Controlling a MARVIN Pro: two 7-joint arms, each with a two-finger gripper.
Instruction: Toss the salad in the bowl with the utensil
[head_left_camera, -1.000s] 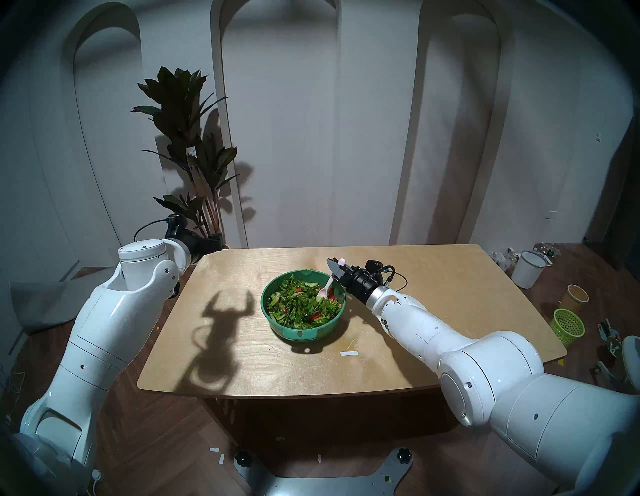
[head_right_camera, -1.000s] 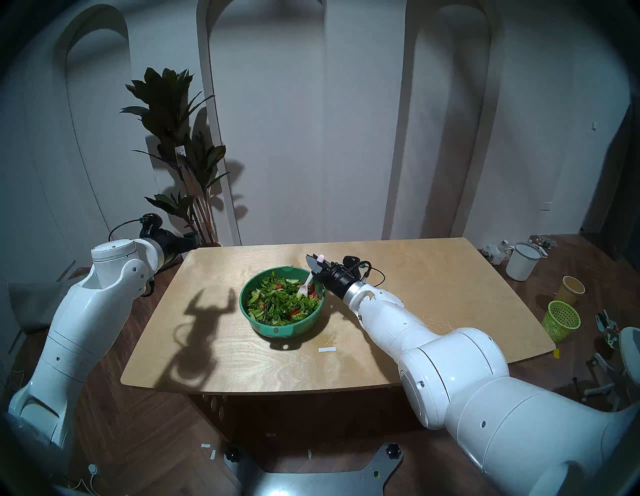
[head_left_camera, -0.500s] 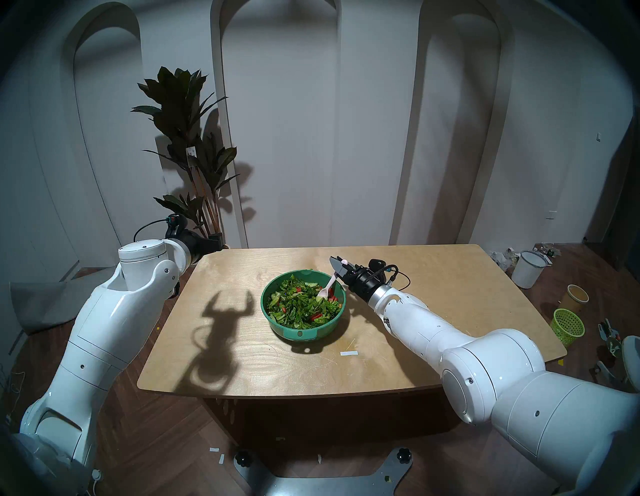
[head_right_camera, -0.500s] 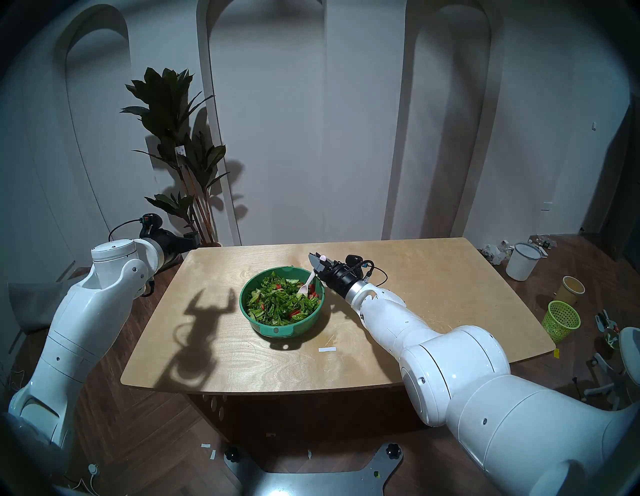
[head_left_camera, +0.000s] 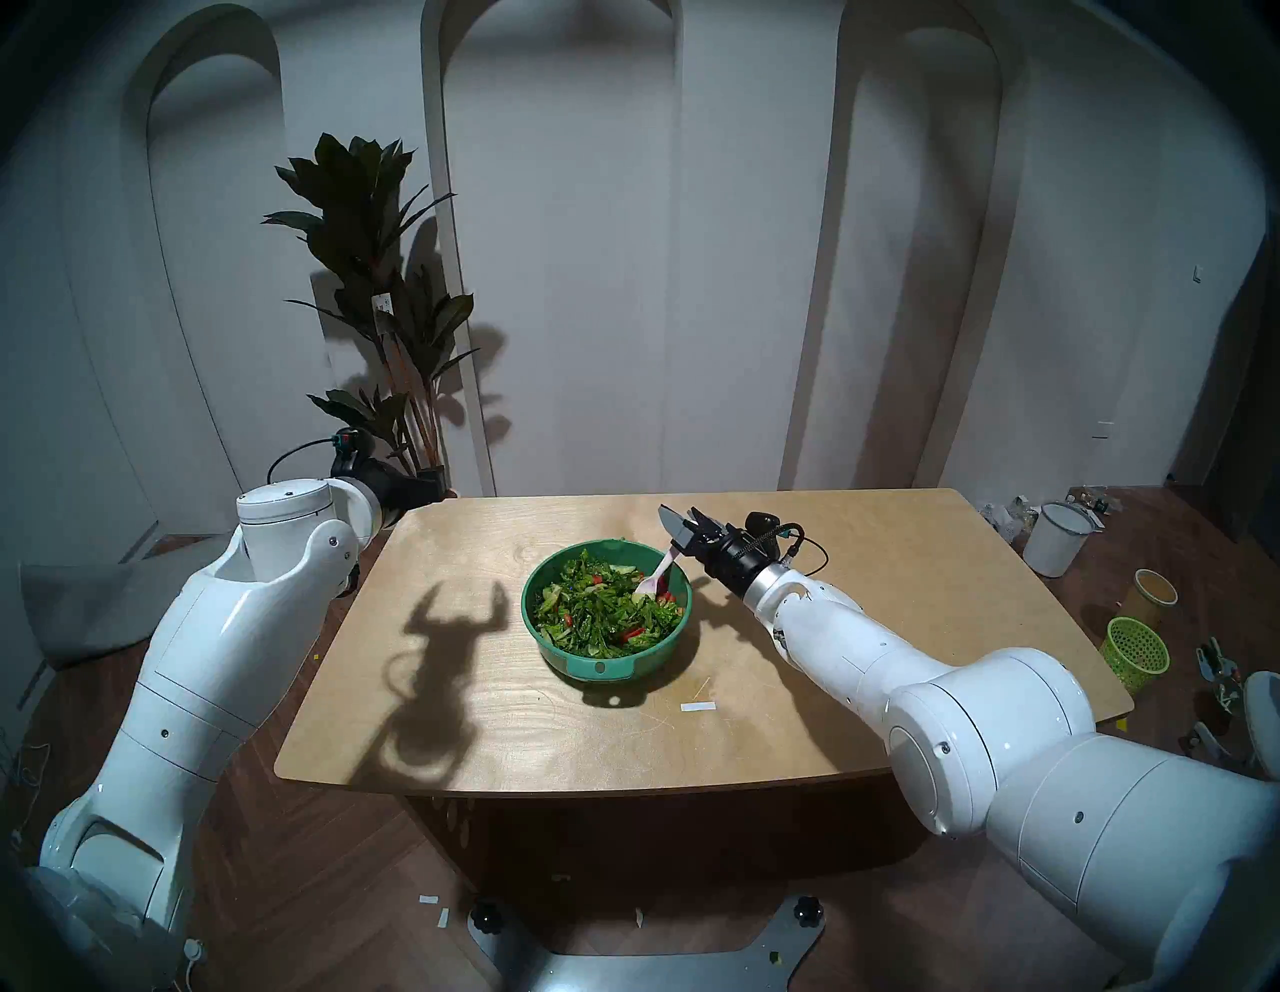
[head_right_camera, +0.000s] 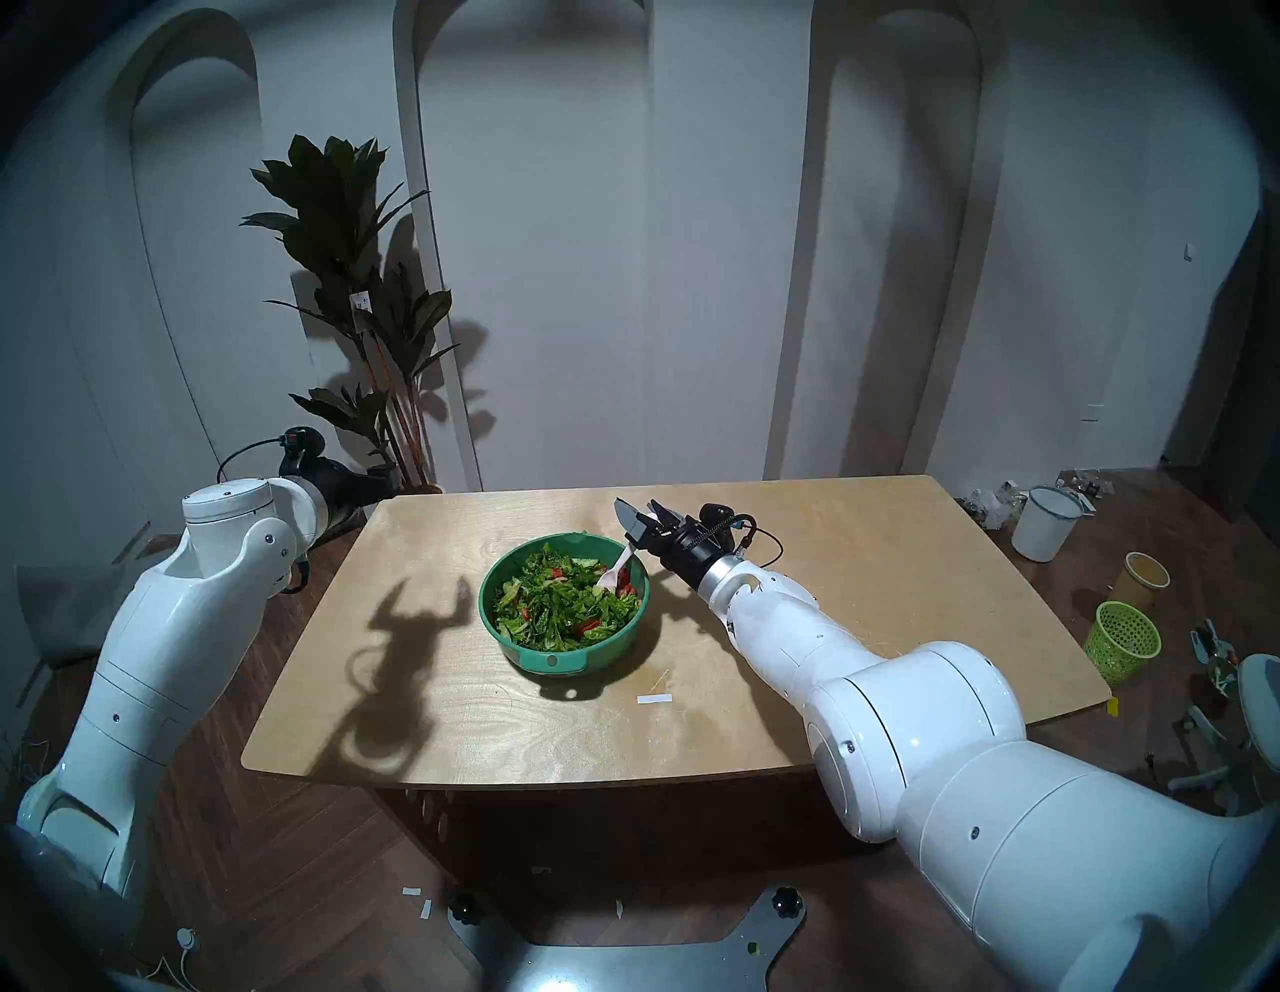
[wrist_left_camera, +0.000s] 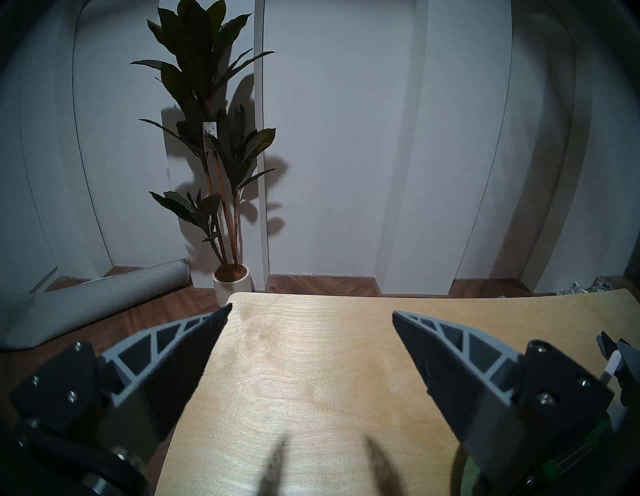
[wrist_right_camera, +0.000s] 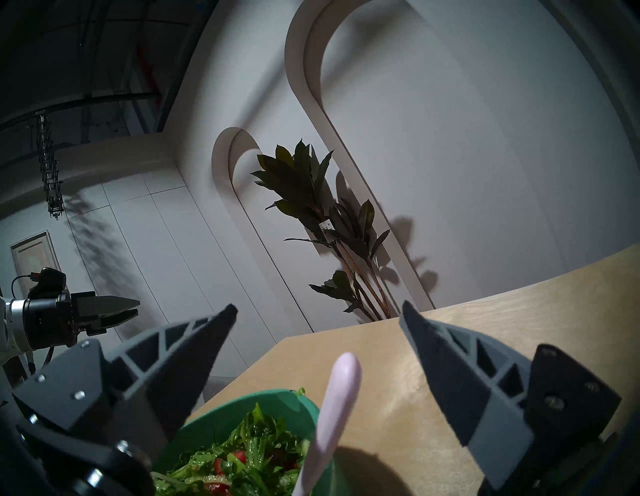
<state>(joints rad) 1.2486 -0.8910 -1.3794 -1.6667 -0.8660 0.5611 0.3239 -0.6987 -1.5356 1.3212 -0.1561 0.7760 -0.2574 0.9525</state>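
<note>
My right gripper (head_left_camera: 682, 521) hangs with jaws apart beside the bowl (head_left_camera: 608, 663) mid-bench (head_left_camera: 485, 727); the spoon (head_left_camera: 654, 578) leans in the salad (head_left_camera: 599, 609).

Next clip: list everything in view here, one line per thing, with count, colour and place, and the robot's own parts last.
table: one, light wood, centre.
bowl: one, teal-green, mid-table.
salad: green leaves with red bits, inside the bowl.
spoon: one, pale pink, scoop in the salad, handle leaning on the bowl's rim.
potted plant: one, dark green, behind the table's far left corner.
mesh basket: one, lime-green, floor at right.
white bucket: one, floor at right.
left tool: open, empty, over the table's left edge.
right tool: open, either side of the spoon handle.
</note>
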